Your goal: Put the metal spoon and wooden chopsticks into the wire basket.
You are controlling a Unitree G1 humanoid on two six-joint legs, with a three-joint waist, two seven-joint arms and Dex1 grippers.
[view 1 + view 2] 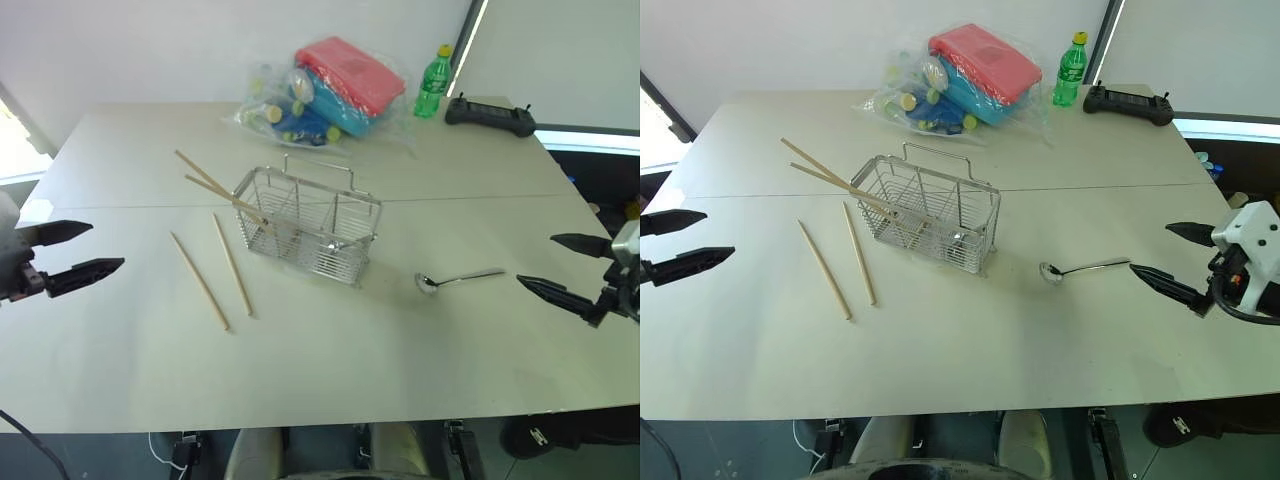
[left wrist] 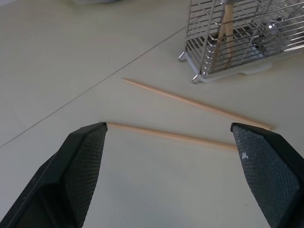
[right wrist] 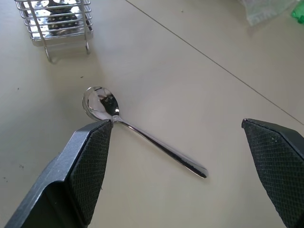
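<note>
Meanwhile, both grippers hung wide open and empty.
Metal spoon (image 1: 458, 279) lay toward the table's right edge, near right gripper (image 1: 566, 268); two wooden chopsticks (image 1: 212, 272) left of wire basket (image 1: 308, 226), two leaning inside. Advice: pinch spoon mid-handle.

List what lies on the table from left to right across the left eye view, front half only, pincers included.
left pincer → two loose wooden chopsticks lying flat → wire basket, with two more chopsticks leaning into its left end → metal spoon, bowl toward the basket → right pincer.
</note>
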